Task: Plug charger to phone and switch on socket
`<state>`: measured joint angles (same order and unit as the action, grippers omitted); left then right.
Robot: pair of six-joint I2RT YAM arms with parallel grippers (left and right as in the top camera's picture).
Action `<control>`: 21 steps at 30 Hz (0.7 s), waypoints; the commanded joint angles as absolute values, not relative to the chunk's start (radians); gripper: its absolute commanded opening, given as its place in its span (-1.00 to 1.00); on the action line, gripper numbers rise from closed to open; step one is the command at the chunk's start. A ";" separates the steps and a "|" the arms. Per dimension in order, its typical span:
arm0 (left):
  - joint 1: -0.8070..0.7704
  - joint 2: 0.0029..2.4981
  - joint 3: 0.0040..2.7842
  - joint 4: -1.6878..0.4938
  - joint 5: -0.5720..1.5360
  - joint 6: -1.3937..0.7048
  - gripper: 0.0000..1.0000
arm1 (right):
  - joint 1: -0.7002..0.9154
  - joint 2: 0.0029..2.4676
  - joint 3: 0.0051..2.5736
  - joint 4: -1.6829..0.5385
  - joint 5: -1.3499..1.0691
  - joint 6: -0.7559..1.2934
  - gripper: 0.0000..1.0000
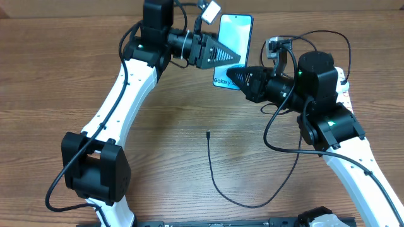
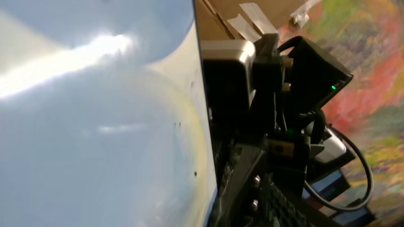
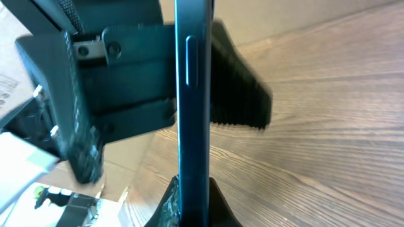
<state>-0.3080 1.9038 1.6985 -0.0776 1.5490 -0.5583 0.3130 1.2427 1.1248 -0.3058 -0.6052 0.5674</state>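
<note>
Washed-out phone [image 2: 95,126] close-up, its caption half-covered

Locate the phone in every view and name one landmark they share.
Overhead: the phone stands at top centre.
Left wrist: its pale screen fills the left half.
Right wrist: edge-on, a vertical strip at centre.
Shared landmark: the right gripper at the phone's lower end; dark hardware beside the screen; fingertips at bottom.

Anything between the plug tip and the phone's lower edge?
Yes: the right hand grips the lower edge of the phone, on the side facing the plug tip. Nothing else visible lies between them.
</note>
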 commanded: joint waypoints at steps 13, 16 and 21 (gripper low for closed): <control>-0.316 1.883 1.718 0.535 1.568 -1.161 -0.92 | 0.307 1.251 1.151 -0.262 -0.661 0.579 -0.93; -0.316 1.883 1.718 0.535 1.559 -1.159 -0.92 | 0.307 1.251 1.151 -0.266 -0.661 0.572 -0.72; -0.304 1.885 1.718 0.522 1.561 -1.103 -0.91 | 0.307 1.251 1.151 -0.300 -0.659 0.514 -0.16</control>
